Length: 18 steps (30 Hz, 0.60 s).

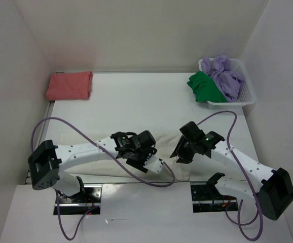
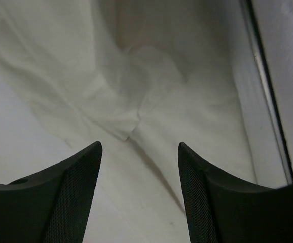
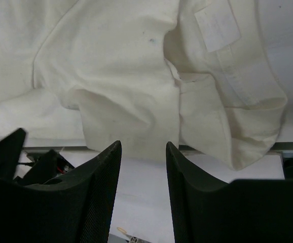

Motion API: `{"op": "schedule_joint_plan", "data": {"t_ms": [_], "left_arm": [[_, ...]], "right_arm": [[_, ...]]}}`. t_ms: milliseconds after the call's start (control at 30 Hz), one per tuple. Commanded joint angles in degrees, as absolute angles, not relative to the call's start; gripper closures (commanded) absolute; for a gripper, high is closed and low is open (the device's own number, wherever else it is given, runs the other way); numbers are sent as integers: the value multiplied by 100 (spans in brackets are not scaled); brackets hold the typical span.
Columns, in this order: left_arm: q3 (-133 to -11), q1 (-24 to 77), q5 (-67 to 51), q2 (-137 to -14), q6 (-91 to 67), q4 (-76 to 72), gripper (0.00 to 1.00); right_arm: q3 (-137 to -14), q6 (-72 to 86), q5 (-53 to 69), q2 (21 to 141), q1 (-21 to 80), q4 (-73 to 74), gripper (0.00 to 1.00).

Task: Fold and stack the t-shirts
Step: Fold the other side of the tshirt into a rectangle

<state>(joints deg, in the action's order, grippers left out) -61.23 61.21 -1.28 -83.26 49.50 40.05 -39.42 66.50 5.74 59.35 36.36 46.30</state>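
The cream-white t-shirt [image 1: 166, 144] lies rumpled along the table's near edge, partly under both arms. My left gripper [image 1: 147, 163] hovers open just over its cloth [image 2: 151, 76], and no cloth sits between the fingers [image 2: 80, 177]. My right gripper [image 1: 181, 154] is also open above the shirt's hem [image 3: 116, 76], which droops over the table edge. Its fingertips [image 3: 106, 172] touch nothing. A salmon-red t-shirt [image 1: 69, 85] lies folded at the back left. The green t-shirt [image 1: 205, 87] and the lavender t-shirt [image 1: 227, 76] are bunched in the basket.
The white mesh basket [image 1: 247, 97] stands at the back right corner. White walls close in the table on the left, back and right. Purple cables [image 1: 60, 124] loop over the near part of the table. A sewn label [image 3: 216, 23] shows on the cream cloth.
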Motion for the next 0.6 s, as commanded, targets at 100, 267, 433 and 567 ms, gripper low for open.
{"op": "schedule_joint_plan", "data": {"t_ms": [100,267,433,567], "left_arm": [[-6064,6478,-878,-8823,4729,3577,31],[-6117,6644,-1168,-9122,4729,3384,41],[-6056,6706,-1161,-9404,4729,3331,48],[-5951,6706,-1160,-9457,4842,3393,52]], "right_arm": [[-3868,6838,396,5599,3612,4579,54],[-3656,6838,448,5467,3551,4579,54],[-3656,6785,448,5467,3498,4579,54],[-3656,6785,448,5467,3498,4579,54]]}}
